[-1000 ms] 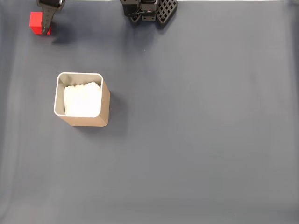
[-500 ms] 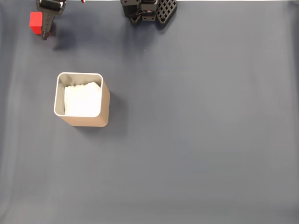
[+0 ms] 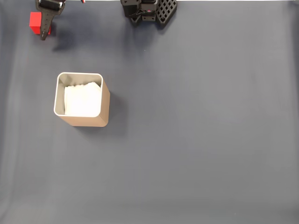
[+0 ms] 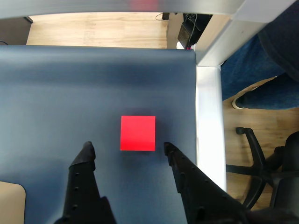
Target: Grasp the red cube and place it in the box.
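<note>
At the far top-left corner of your fixed view, item one: the red cube (image 3: pixel 35 22), resting on the dark blue-grey worktop (image 3: pixel 196 140); your gripper (image 3: pixel 45 31) overlapped its right side there, one black finger (image 3: pixel 46 25) lying across the cube's edge. From the wrist view you had the same cube (image 4: pixel 138 133) as a plain red square on the mat, sitting just ahead of the gripper (image 4: pixel 126 150); its two black fingers stood spread apart, the left fingertip (image 4: pixel 86 151) and the right fingertip (image 4: pixel 169 149) each just outside a side of the cube, neither visibly touching it; the cube lay slightly beyond the tips rather than fully between them.

Item two: the box (image 3: pixel 82 99), tan with rounded corners, a pale grey inner rim and white lining; in the fixed view you had it upright on the worktop, well apart from the cube, below and a little to the right of it; a tan corner (image 4: pixel 10 203) showed at the lower-left edge of the wrist view.

Item three: the arm's black base (image 3: pixel 149 10), at the top edge of the fixed view, right of the cube.

Item four, wrist view surroundings: a pale table edge (image 4: pixel 208 121) beside the mat; wooden floor (image 4: pixel 93 30) beyond; a black chair base (image 4: pixel 261 168) at the right; a person's blue trouser leg (image 4: pixel 254 70) at the upper right.
</note>
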Tool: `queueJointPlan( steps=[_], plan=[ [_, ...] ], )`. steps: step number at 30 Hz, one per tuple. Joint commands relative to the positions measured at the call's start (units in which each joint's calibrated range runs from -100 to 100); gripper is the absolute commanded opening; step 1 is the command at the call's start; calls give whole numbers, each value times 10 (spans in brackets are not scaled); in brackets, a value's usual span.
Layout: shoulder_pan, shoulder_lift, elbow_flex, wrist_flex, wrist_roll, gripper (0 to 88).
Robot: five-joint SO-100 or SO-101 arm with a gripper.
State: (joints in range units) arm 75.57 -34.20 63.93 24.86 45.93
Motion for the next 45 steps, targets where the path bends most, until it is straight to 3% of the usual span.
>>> queueJointPlan(
  steps=[1, 45],
  plan=[
    [-6, -13, -4, -13, -4, 366],
    [-13, 72, -9, -86, -12, 371]
  ],
)
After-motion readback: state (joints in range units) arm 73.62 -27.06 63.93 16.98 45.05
